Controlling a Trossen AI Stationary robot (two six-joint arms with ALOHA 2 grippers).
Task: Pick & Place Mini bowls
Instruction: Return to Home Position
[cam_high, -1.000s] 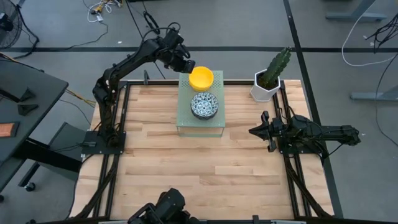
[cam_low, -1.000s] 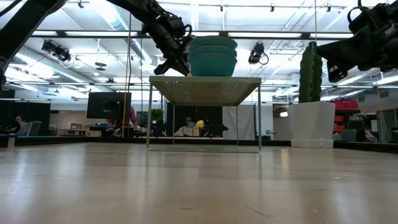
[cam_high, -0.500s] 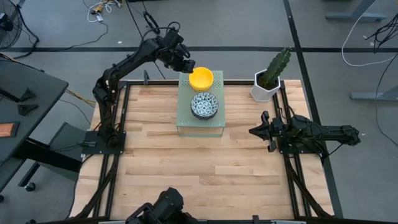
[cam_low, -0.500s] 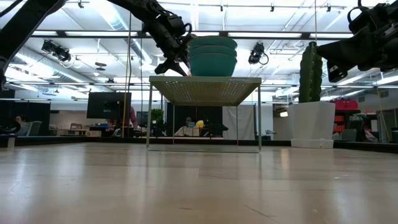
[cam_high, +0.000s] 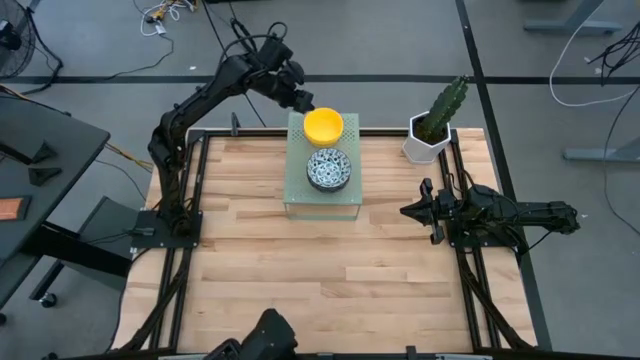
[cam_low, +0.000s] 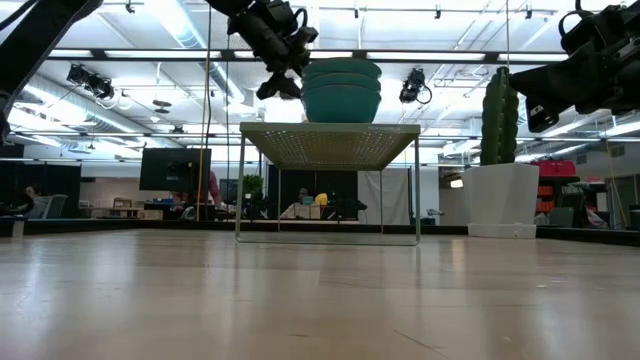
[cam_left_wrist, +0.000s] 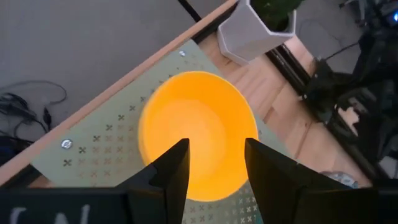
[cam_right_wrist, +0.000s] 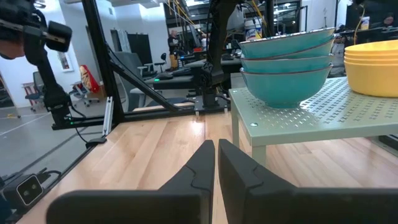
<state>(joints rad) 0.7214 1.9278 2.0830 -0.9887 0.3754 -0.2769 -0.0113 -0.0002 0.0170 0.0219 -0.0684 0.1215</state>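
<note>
the left gripper (cam_high: 299, 98) had lifted off the yellow bowls (cam_high: 323, 125) within the last second. in the low view its tips sat just below the rim line, where a moment before they had hung level with the stack's lower side. its fingers (cam_left_wrist: 173, 167) were spread wide with nothing between them, and the top yellow bowl was left nested on its stack at the far end of the shelf (cam_high: 296, 196). the blue and white bowls (cam_high: 329, 168) stood stacked just beside them, nearer the front of the same shelf. no mini bowl lay on the tabletop (cam_high: 300, 270), so the placing looked finished, and the lift read as the start of the retreat to rest. the right gripper (cam_high: 408, 211) waited over the table's right side, fingers pressed together and holding nothing.

the surface was pale wooden planking in a dark frame. the cactus pot (cam_high: 428, 140) stood at its far right corner, well apart from the shelf. around the table were grey floor, loose cables and a dark desk to the left — and the low view showed an open workroom beyond, with ceiling strip lights and monitors.
</note>
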